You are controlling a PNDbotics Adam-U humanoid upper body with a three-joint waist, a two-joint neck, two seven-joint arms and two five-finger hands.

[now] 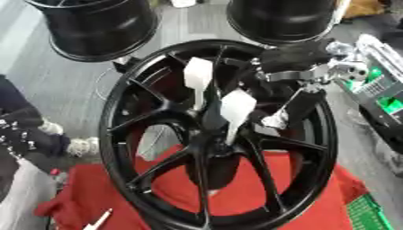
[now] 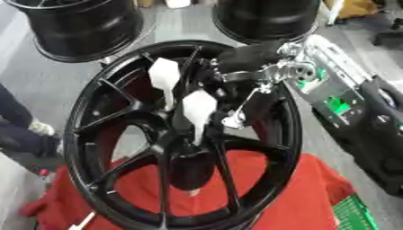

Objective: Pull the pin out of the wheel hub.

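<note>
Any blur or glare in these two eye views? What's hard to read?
Left eye view: soft all over; the wheel spokes smear into black at the hub, but the two white pieces are bright with clear outlines. Right eye view: same softness; the right hand is blurred, its silver parts glinting, so its fingers cannot be made out. Red cloth is evenly lit, without hard shadows.

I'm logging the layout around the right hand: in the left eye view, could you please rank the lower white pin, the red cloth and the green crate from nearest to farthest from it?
From the right hand, at the wheel's upper right:
1. Lower white pin, at the hub, just left and below.
2. Red cloth, under the wheel's lower half.
3. Green crate, bottom right corner.
</note>
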